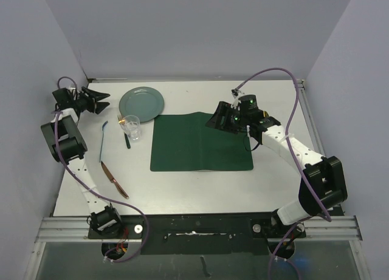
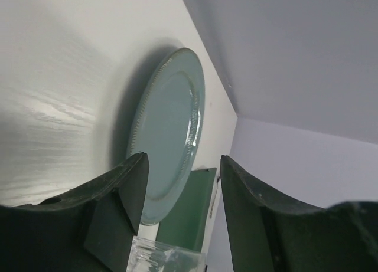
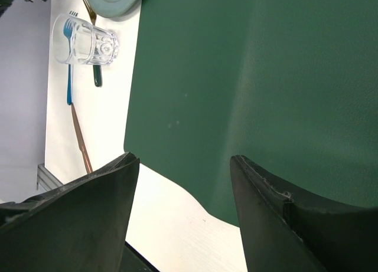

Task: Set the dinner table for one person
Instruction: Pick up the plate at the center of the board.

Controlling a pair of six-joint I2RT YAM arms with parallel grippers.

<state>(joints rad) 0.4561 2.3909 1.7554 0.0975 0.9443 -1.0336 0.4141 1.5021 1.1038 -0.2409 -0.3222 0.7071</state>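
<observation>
The white dinner table holds a dark green placemat at its middle. A teal plate lies at the back left, off the mat. A clear glass stands just in front of the plate. My left gripper is open and empty, left of the plate, facing it. In the left wrist view the plate and the glass rim show between its fingers. My right gripper is open and empty above the mat's right back part.
A blue-handled utensil, a copper knife, a dark green-handled utensil and a gold fork tip lie left of the mat. Grey walls close in the back and sides. A metal rail edges the front.
</observation>
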